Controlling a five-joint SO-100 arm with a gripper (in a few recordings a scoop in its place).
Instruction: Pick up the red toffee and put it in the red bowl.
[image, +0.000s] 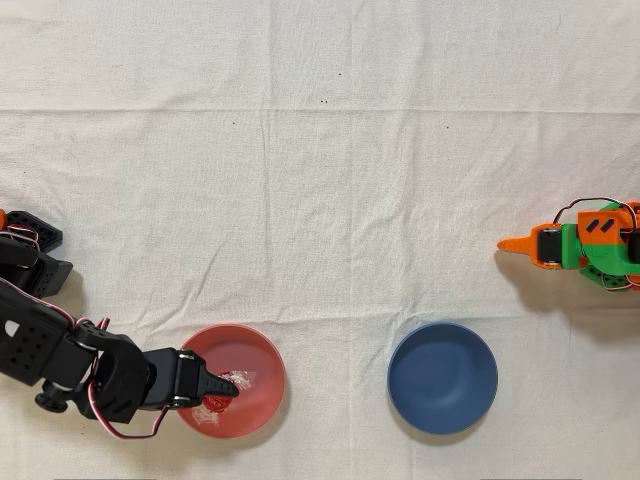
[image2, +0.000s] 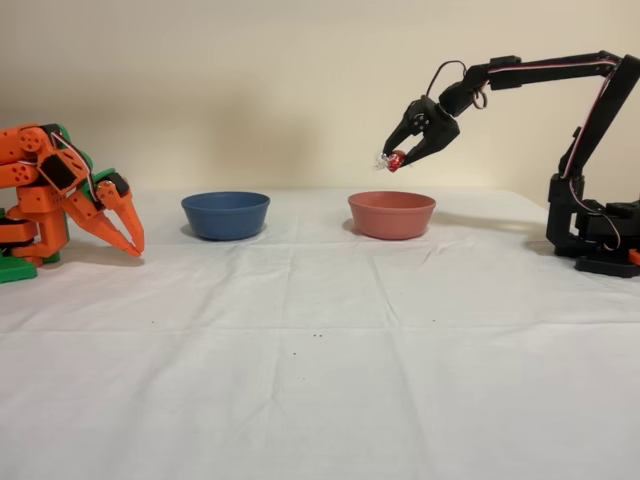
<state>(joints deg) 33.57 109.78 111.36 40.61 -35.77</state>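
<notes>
Gripper, right of centre in fixed view, pinching red toffee above red bowl; we should release squarely over its middle.

The overhead view looks straight down on the worktop from high above; the fixed view stands low at the worktop's near edge, facing level across it. Both take in the red bowl and blue bowl, left-right reversed
</notes>
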